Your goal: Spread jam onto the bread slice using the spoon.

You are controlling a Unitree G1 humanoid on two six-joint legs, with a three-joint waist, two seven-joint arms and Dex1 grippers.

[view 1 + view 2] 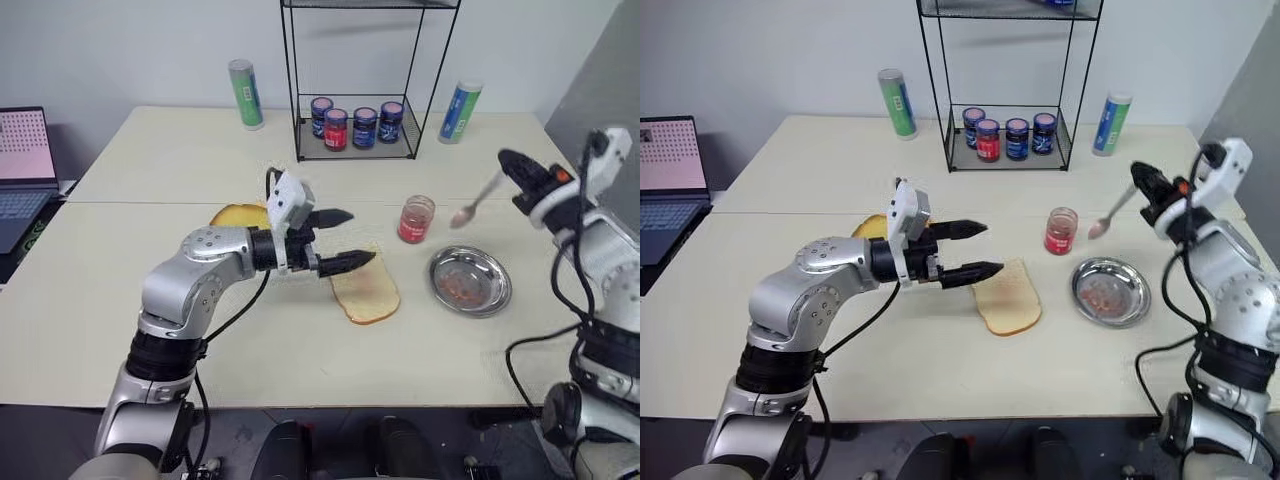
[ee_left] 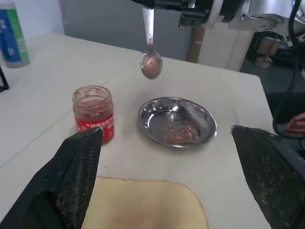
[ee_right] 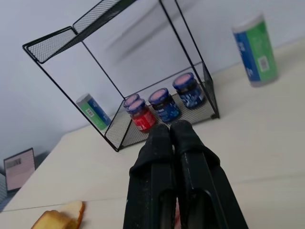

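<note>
Bread slices, one jam (image 1: 416, 219) jar, one spoon (image 1: 478, 203), four lidded jars (image 1: 356, 124).

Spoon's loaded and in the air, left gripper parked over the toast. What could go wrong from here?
1. The right gripper holds the spoon by its handle end, bowl hanging over bare table between the jam and the steel bowl; jam may drip before reaching the bread slice.
2. The left gripper, open, hovers over the bread slice, so the arms could collide there.
3. Nothing pins the slice; spreading may push it.
</note>
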